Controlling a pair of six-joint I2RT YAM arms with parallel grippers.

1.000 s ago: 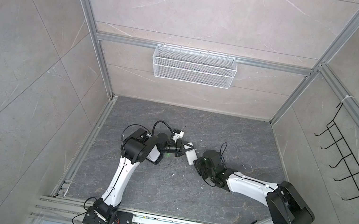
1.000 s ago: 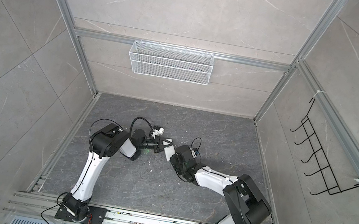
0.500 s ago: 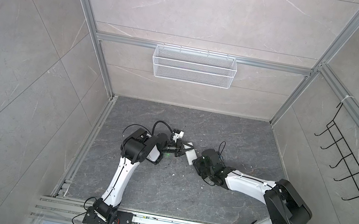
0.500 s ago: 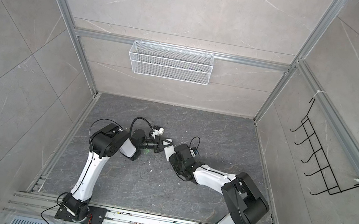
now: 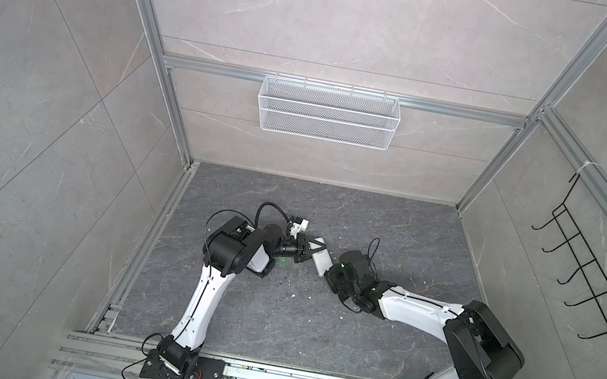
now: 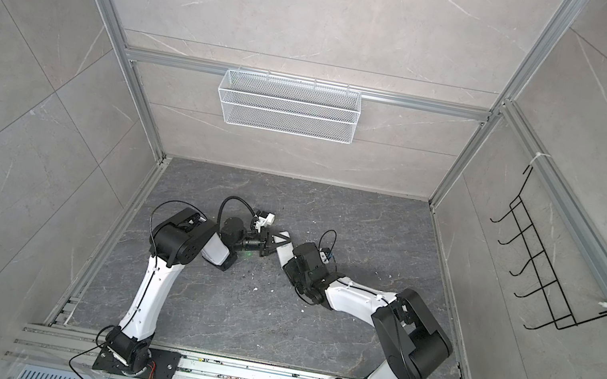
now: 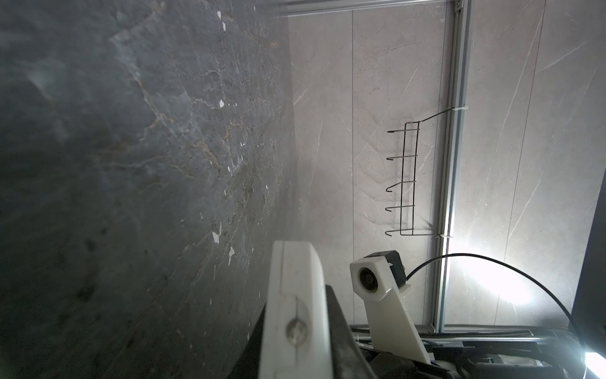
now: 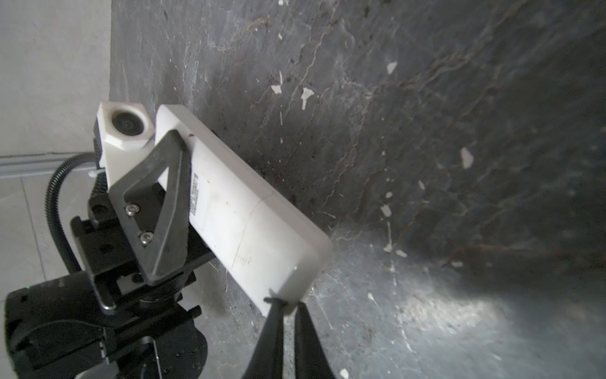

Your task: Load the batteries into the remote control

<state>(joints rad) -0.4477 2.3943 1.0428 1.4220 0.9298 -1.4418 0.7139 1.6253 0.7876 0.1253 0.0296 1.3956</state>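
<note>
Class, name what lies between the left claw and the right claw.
The white remote control: the left claw grips it near one end, the shut right claw touches the other. Clearest in the right wrist view.

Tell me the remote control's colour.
The remote control is white, with small dark print; the right wrist view shows it best.

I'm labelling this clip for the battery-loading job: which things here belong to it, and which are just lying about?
Job: remote control, clamped in the left gripper; right gripper, shut at its end. No batteries visible.
Lying about: wire basket, hook rack, white specks.
</note>
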